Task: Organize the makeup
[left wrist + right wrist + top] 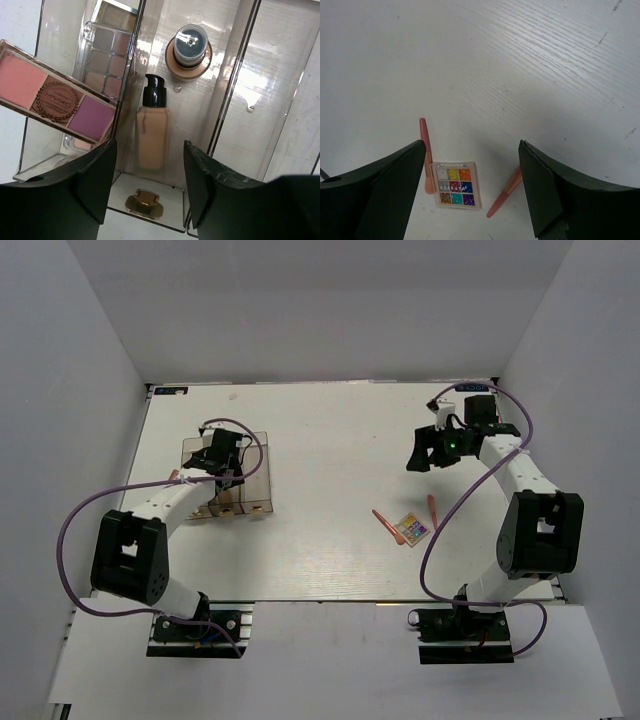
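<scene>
In the left wrist view, the left gripper [149, 145] hangs over the clear box [270, 100] with its fingers apart and empty. The pink palette [55, 92] leans tilted at the left before the brown palette [107, 55], and two foundation bottles [151, 140] fill the middle compartment, probably sorted by kind. The right gripper [471, 145], also spread and empty, looks down on the multicolour palette [455, 185] and two makeup brushes in the lower centre of its view, which I think are the next pieces.
</scene>
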`<state>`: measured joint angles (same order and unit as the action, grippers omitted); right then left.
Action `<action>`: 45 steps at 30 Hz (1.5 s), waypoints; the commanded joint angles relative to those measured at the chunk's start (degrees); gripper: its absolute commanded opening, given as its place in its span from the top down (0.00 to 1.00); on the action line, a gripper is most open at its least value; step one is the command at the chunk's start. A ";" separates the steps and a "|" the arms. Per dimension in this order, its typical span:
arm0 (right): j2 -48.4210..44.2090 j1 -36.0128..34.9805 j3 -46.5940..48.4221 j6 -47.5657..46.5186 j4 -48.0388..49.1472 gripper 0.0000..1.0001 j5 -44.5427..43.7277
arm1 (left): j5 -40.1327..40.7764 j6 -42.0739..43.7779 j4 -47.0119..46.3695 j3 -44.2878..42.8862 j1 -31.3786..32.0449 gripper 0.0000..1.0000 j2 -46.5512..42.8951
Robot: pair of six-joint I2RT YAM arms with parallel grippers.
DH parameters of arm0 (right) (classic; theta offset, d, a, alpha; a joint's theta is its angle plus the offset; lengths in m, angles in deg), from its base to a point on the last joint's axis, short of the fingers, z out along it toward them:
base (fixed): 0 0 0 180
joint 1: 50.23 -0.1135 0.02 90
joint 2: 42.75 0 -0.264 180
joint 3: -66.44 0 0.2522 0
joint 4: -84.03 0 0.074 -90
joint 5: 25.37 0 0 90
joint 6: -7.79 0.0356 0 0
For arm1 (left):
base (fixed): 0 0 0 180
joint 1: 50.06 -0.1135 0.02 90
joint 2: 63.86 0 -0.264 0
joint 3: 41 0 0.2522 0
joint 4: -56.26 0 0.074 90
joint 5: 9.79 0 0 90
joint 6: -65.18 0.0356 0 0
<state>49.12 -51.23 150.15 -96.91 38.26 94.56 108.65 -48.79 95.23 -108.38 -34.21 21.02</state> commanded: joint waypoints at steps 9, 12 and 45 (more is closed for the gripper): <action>-1.07 -0.41 1.60 -60.82 -32.91 0.14 17.71 | -10.05 1.37 -0.69 -5.87 1.02 0.31 -10.08; -3.36 -0.32 -2.87 -77.69 -36.81 0.12 11.83 | -17.71 1.90 -0.60 -6.67 1.02 0.29 -12.28; 7.00 -10.87 -8.07 -110.90 -27.15 0.11 -6.64 | -25.28 -4.51 7.66 -0.25 2.07 0.21 -26.08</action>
<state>56.51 -61.24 143.62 -194.94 9.19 89.77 82.75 -52.86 102.42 -108.69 -32.31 -3.46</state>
